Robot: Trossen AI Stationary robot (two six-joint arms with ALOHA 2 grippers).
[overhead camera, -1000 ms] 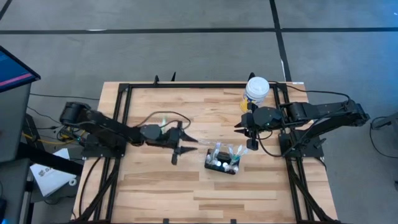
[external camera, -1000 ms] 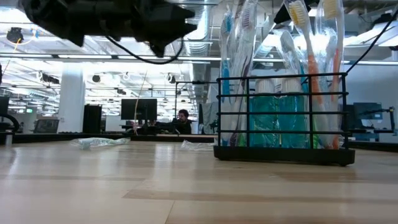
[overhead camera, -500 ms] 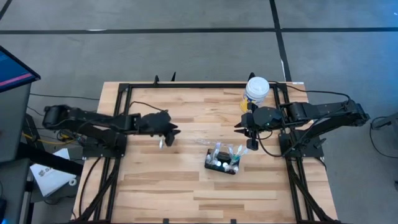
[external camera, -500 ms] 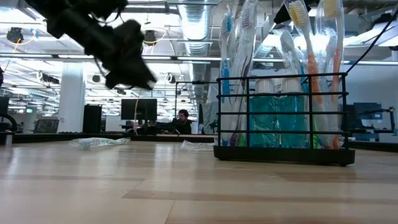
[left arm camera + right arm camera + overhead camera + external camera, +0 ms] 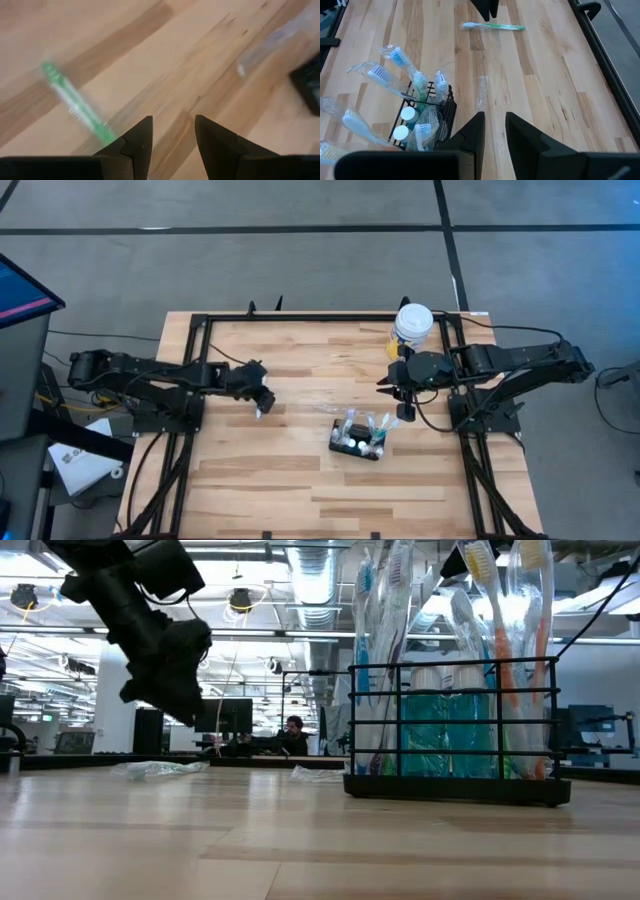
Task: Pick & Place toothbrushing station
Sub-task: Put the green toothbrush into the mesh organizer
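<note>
Left gripper point(image 5: 261, 406) has drawn back over the wooden table point(image 5: 300, 480).

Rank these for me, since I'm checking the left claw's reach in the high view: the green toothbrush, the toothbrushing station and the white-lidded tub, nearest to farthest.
From the left claw, in the high view:
1. Green toothbrush: on the wood right at the claw's tip.
2. Toothbrushing station: mid-table, off toward the right arm.
3. White-lidded tub: far back corner, on the right arm's side.
</note>
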